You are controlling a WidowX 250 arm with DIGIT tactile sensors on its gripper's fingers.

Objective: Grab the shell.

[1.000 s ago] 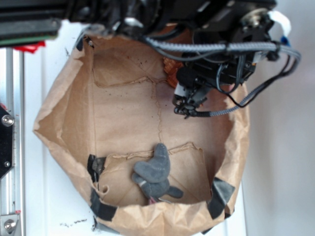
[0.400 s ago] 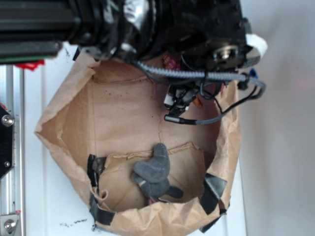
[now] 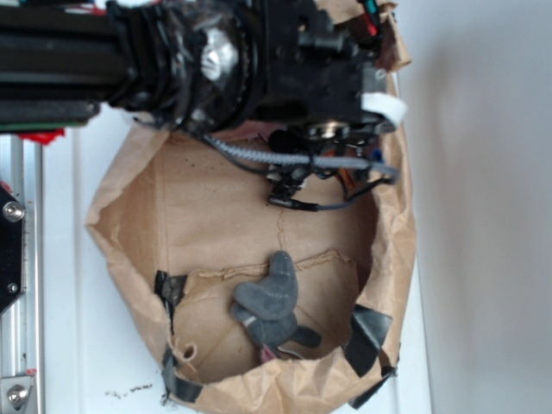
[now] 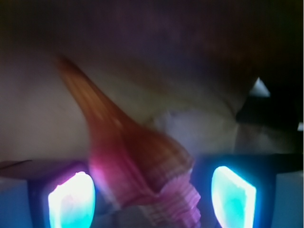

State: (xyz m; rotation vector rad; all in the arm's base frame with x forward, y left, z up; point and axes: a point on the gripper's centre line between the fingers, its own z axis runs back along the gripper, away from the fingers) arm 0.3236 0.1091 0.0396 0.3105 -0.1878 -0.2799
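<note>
In the wrist view the orange-brown ribbed shell [image 4: 137,166] lies between my gripper's [image 4: 152,199] two glowing pads, its long pointed tail running up and to the left. The left pad [image 4: 71,199] stands close to the shell's side. A clear gap separates the shell from the right pad [image 4: 232,197]. The jaws are open around the shell. In the exterior view the black arm [image 3: 216,60] reaches down into the far end of the brown paper bag [image 3: 121,224] and covers the shell and the fingertips.
A grey plush toy [image 3: 272,302] lies at the near end of the bag's floor. Black tape patches [image 3: 366,332] hold the bag's near corners. A metal rail [image 3: 21,259] runs along the left edge, on a white surface.
The arm has moved left and lower into the bag's far end, now hiding the shell in the exterior view. The bag's right wall has pulled inward. The plush toy has not moved.
</note>
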